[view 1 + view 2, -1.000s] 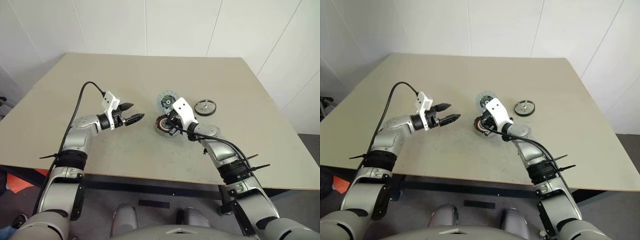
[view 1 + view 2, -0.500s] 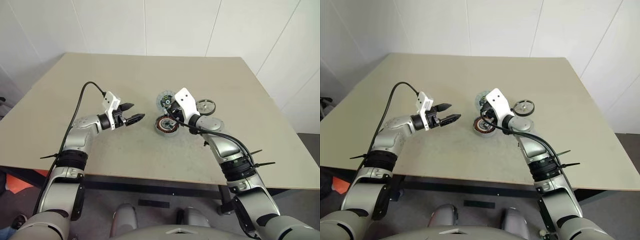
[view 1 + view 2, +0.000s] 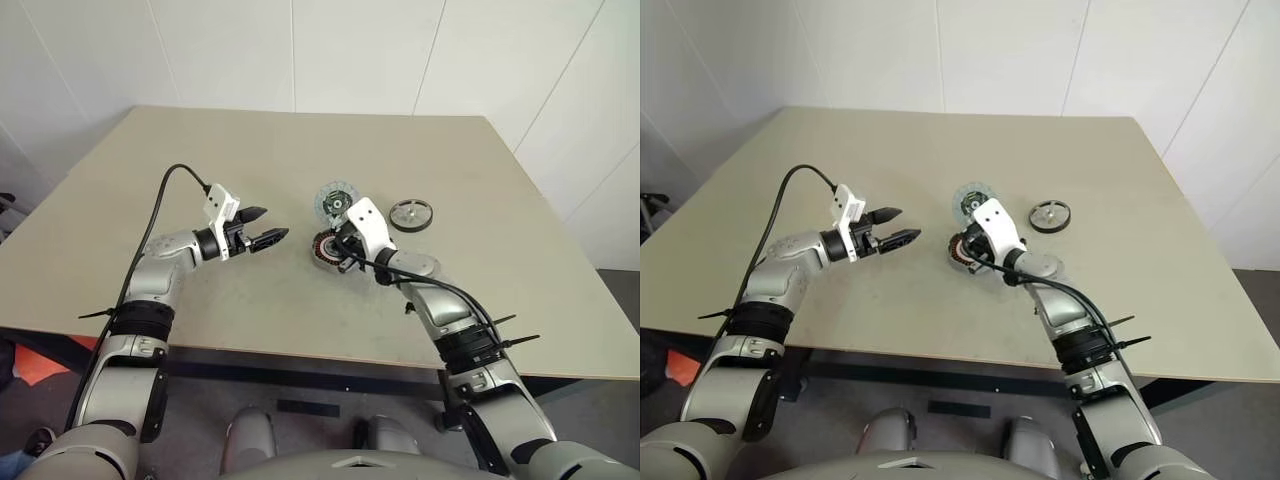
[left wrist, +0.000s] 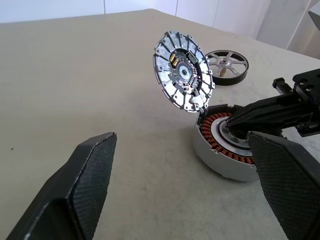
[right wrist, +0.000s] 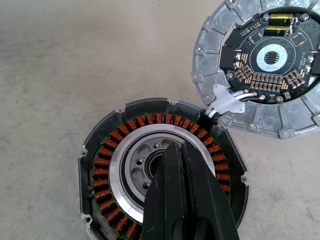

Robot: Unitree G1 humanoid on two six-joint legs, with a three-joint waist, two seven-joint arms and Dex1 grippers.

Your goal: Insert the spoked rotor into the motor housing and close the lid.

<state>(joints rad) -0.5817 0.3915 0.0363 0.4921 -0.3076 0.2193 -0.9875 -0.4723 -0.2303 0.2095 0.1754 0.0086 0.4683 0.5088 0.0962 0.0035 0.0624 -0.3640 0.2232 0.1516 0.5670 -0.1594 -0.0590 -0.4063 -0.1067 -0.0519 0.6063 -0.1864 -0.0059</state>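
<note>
The motor housing (image 3: 324,247), a grey round cup ringed inside with copper windings (image 5: 107,165), lies mid-table. Its lid (image 3: 333,200), a pale toothed disc with a circuit board, stands tilted up at the housing's far edge, joined to it by wires (image 5: 227,105). The spoked rotor (image 3: 410,213), a dark ring with silver spokes, lies flat to the right, apart from both. My right gripper (image 5: 175,150) is shut, its tips down over the housing's centre hub; contact is unclear. My left gripper (image 3: 271,225) hovers open and empty to the left of the housing.
The beige table (image 3: 200,150) has bare surface on all sides of the parts. Its front edge runs just below my arms, and its right edge lies beyond the rotor.
Half a second ago the right gripper had lifted back toward the lid; now it is down over the housing's centre again, as a second ago. The left arm has not moved.
</note>
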